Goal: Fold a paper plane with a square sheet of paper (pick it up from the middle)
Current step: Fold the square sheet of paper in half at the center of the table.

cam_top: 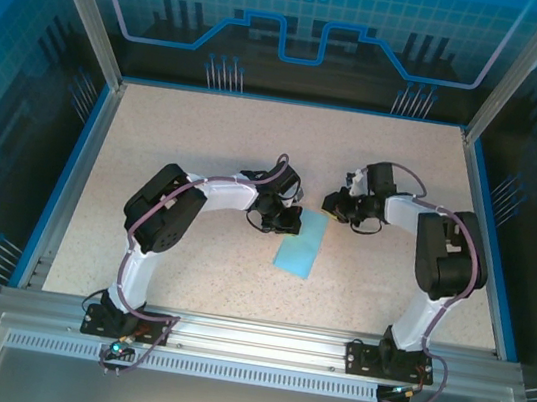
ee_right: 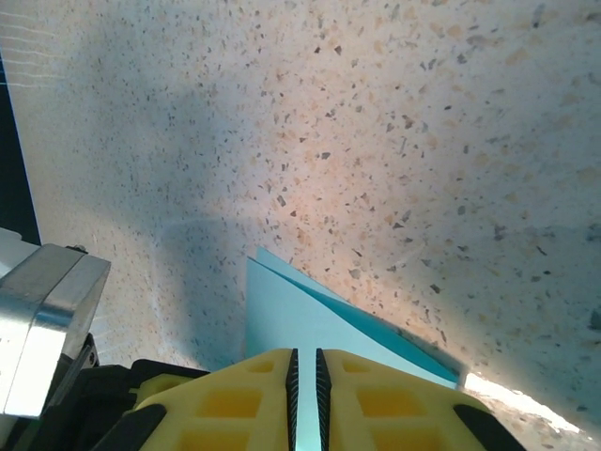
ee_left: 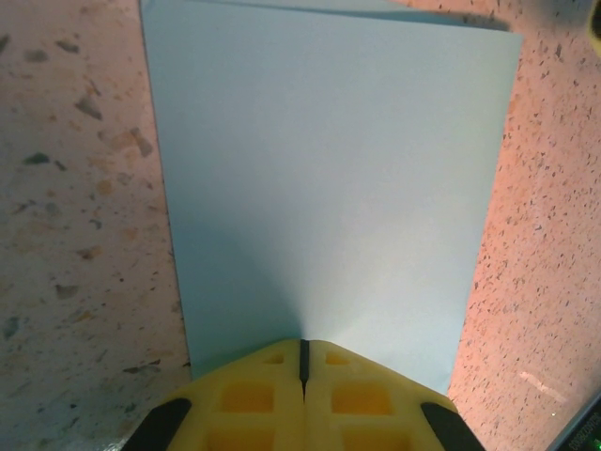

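End effector L (ee_left: 303,344) clamped on blue sheet (ee_left: 329,188), end effector R (ee_right: 303,353) part open near it, elbows (cam_top: 160,213) bent

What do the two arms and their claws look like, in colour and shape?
Both the left arm and the right arm have white links, bulky black joint housings and a purplish cable running along them. The left claw and the right claw have yellow fingers moulded with square recesses, on black mounts.
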